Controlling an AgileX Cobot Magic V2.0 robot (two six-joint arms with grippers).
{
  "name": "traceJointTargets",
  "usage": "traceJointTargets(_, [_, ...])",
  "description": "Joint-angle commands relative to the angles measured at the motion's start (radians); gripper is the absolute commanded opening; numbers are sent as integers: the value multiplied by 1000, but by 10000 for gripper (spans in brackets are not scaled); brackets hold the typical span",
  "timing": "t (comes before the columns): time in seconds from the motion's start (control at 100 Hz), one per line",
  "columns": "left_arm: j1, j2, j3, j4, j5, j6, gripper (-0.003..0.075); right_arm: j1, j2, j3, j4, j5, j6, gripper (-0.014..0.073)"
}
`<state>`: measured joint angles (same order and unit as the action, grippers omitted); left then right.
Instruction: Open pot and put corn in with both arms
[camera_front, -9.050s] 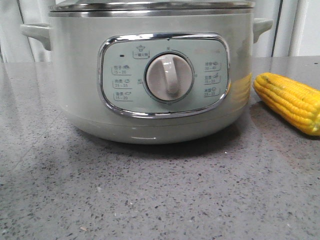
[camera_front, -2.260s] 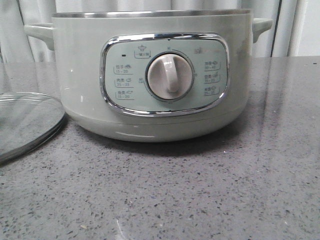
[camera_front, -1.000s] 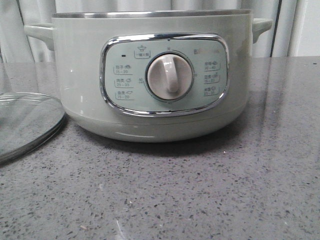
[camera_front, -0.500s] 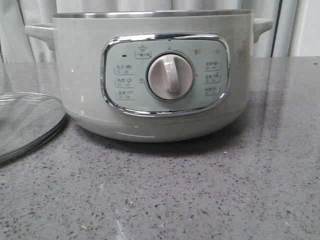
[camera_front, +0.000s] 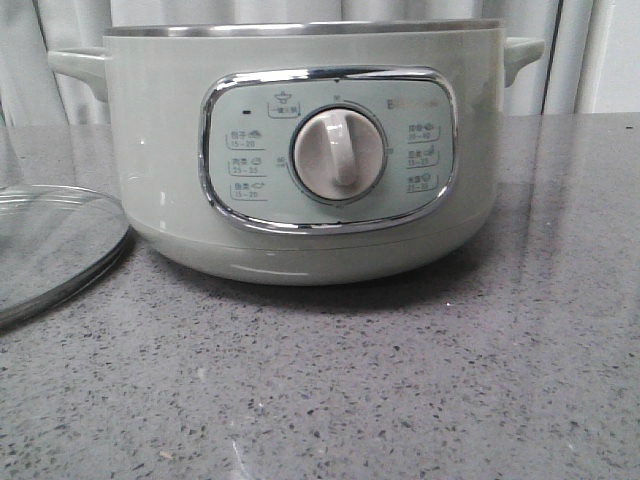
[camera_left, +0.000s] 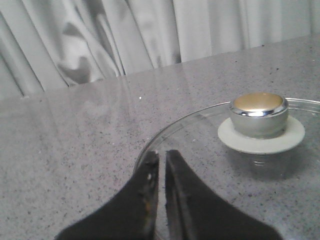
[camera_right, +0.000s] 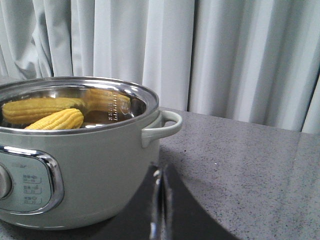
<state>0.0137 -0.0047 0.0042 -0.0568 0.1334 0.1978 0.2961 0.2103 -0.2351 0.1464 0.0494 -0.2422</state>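
One pot, one corn, one glass lid on grey tabletop. Pot pale grey-green, lidless, steel rim, white dial; yellow corn cob lies inside it, reflected in the steel wall. Left end effector over the lid's edge and right end effector beside pot both clenched, empty.

Control panel markings on the pot

Small labels flank the white dial at frame centre; number pairs, perhaps "15-20" and "25-35", stand under blurred characters; a faint brand word is unreadable.
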Motion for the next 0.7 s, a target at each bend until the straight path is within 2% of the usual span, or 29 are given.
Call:
traceJointTargets(0.0, [8, -30, 19, -16, -65, -139, -20, -2, 8, -25, 2, -76, -13, -70])
traceJointTargets(0.07, [8, -30, 19, -16, -60, -213, -20, -2, 8, -25, 2, -76, -13, -70])
traceJointTargets(0.15, [8, -30, 19, -16, -25, -225, -20, -2, 8, -25, 2, -76, -13, -70])
traceJointTargets(0.3, [8, -30, 19, -16, 145, -225, -20, -2, 8, -25, 2, -76, -13, -70])
traceJointTargets(0.69, [8, -30, 19, -19, 141, -227, -20, -2, 8, -25, 2, -76, -13, -70])
